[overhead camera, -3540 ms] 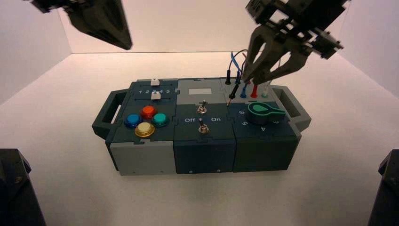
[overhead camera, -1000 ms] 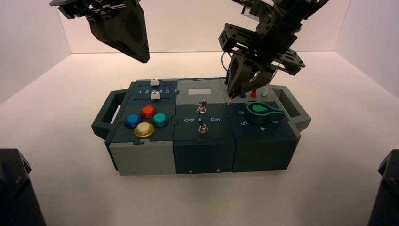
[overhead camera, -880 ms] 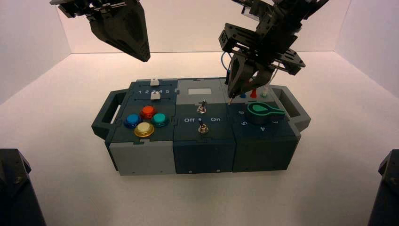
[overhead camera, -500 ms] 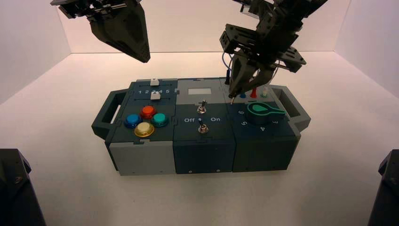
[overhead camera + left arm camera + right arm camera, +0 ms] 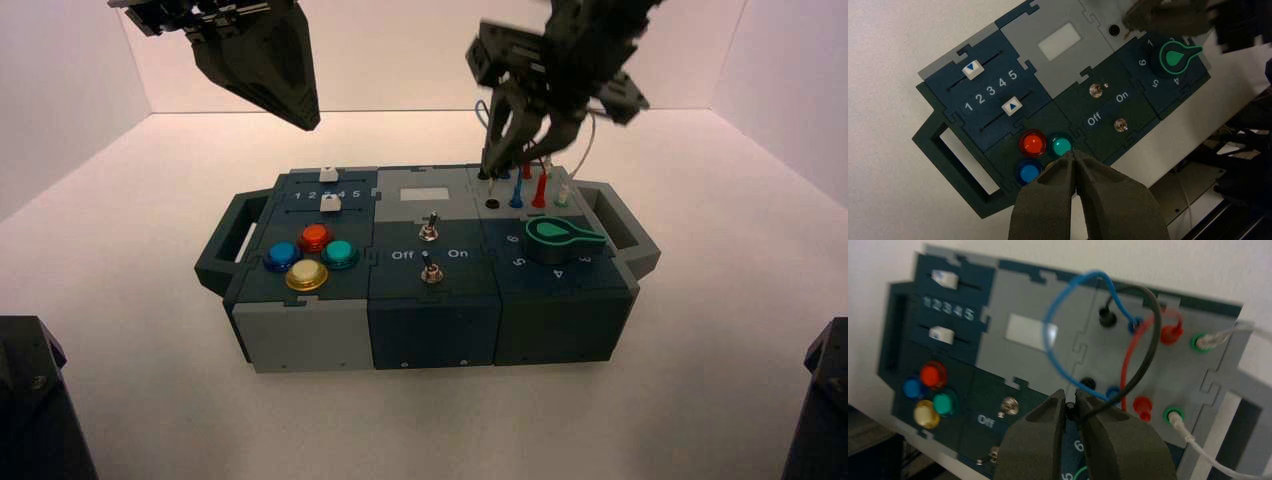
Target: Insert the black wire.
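R pincer [image 5: 1070,401] clenched on one plug [image 5: 1070,411] of blk wire [image 5: 1152,342], up nr the front blk socket [image 5: 492,204], box's R side; plug's pin tip sticks out, pointing down, apart from socket. Wire's other end sits in the rear blk socket [image 5: 1107,317], cable looping up btwn. Blue wire [image 5: 1049,332] & red wire [image 5: 1131,352] loop close by, w/ white wire [image 5: 1233,330] farther R. L pincer [image 5: 306,122] idle above box's L part, clenched, nothing in it.

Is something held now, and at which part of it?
Yes: the right gripper holds the black wire by its free end's plug.
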Robot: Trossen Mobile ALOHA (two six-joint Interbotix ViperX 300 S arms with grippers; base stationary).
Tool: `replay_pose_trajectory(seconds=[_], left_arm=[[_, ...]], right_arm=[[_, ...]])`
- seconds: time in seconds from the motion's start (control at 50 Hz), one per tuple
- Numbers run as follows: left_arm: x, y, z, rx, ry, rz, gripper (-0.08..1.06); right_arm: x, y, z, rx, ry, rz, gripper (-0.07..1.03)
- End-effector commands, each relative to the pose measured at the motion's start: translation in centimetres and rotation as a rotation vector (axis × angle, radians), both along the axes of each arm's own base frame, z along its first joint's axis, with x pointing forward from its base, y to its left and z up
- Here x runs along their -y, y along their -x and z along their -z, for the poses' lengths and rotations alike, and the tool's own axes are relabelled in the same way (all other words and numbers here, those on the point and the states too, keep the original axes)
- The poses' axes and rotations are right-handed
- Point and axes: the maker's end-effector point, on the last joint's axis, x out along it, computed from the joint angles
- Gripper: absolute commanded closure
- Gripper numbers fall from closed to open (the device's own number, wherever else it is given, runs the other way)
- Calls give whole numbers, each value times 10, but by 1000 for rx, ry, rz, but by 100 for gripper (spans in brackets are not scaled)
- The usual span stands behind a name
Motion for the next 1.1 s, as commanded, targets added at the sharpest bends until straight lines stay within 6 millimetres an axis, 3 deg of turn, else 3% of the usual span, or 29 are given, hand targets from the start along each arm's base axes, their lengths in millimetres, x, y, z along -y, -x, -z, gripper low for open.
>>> replay_pose_trajectory(seconds=[0.02, 0.4, 0.74, 1.1], left_arm=[[6, -5, -11, 27, 21, 7, 101], [7, -6, -11, 27, 21, 7, 101], [8, -8, -8, 19, 9, 7, 101], [11, -11, -12, 25, 12, 9, 101]], right_arm=[[-8, -12, -21, 66, -33, -8, 99], [-7, -14, -4, 38, 31, -50, 99], [-6, -20, -5, 61, 95, -120, 99], [-3, -18, 5, 40, 131, -140, 99]])
